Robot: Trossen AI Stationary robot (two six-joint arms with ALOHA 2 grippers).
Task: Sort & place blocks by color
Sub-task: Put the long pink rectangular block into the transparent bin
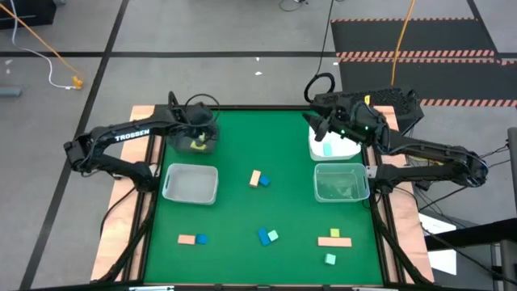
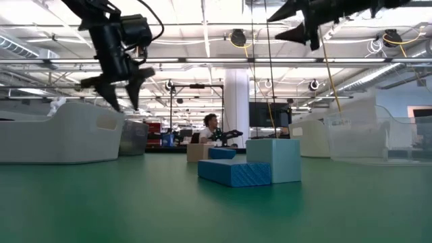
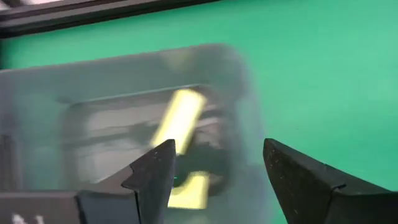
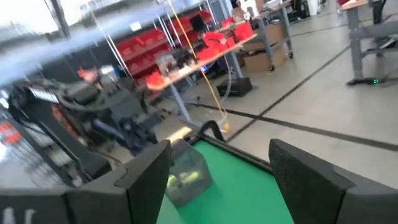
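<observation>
My left gripper point(image 1: 199, 129) hangs open above the dark bin point(image 1: 199, 142) at the table's far left. Two yellow blocks point(image 3: 179, 116) lie on that bin's floor below the fingers, which hold nothing. My right gripper point(image 1: 321, 128) is open, empty and pointing level above the white bin point(image 1: 333, 149) at the far right, where a mint block point(image 1: 327, 149) lies. Loose blocks rest on the green mat: a salmon and blue pair point(image 1: 258, 179), another such pair point(image 1: 192, 239), a blue and mint pair point(image 1: 267, 236), yellow against a salmon bar point(image 1: 334, 239), and a mint cube point(image 1: 329, 259).
Two bins stand mid-table, a whitish-grey one left point(image 1: 191, 183) and a clear one right point(image 1: 341, 181). The mat's raised dark frame point(image 1: 380, 242) borders the work area. In the low view a blue block point(image 2: 233, 172) and a pale cube point(image 2: 273, 160) sit close to the camera.
</observation>
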